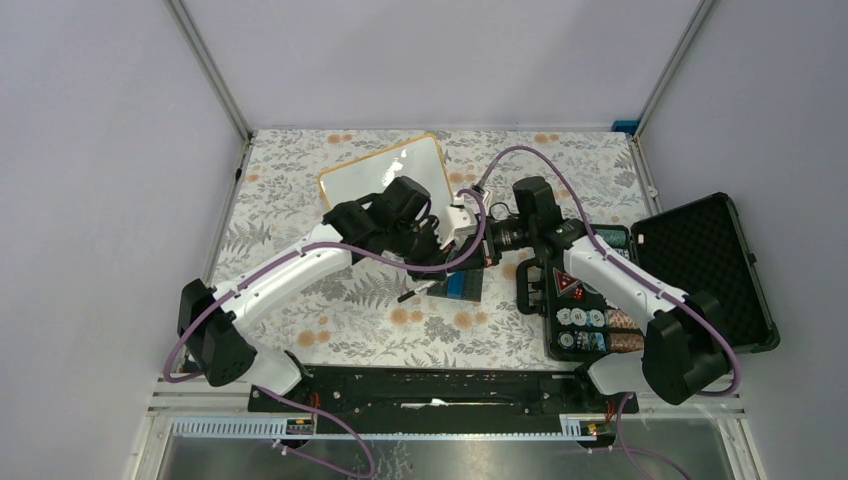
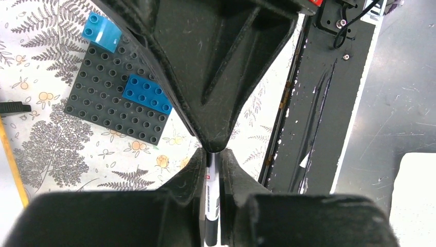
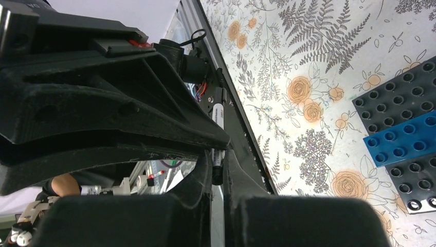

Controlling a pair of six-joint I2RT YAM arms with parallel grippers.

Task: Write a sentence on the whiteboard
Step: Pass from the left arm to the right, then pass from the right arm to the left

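Evidently the marker [image 2: 211,191] is clamped by the left hand [image 2: 213,154] and right hand [image 3: 218,154]; a straight uncapping pull is advised.

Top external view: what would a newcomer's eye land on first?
The two arms meet mid-table, left gripper and right gripper both with jaws shut on one thin black-and-white marker. Beyond them lies the orange-framed white whiteboard; at right, an open black case of poker chips.

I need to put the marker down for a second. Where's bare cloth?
Bare cloth lies between the left arm and the front rail, and at the back right between the whiteboard and the poker chip case. The centre is crowded: both arms meet above the brick plate.
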